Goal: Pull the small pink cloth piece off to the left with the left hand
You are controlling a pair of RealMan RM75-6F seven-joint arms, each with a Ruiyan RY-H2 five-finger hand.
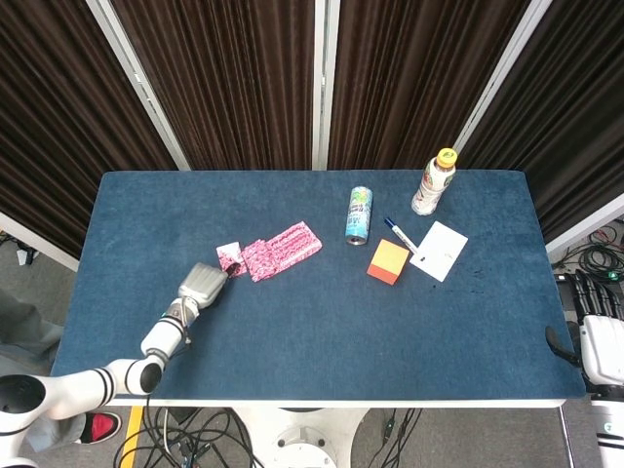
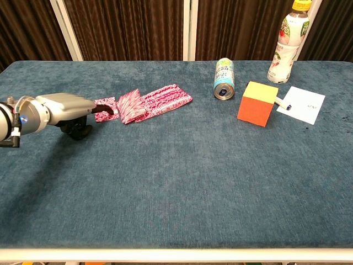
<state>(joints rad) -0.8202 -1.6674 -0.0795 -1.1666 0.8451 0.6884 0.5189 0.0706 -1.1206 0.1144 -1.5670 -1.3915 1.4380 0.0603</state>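
Left of the table's middle, the left hand (image 2: 66,110) pinches the small pink patterned cloth (image 2: 106,109), lying flat.

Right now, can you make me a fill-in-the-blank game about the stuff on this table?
1. The left hand touches the small piece of the ____ cloth.
2. The can is lying on its ____.
3. The block has a yellow top and ____ sides.
4. The bottle has a ____ cap.

Missing words: pink; side; orange; yellow
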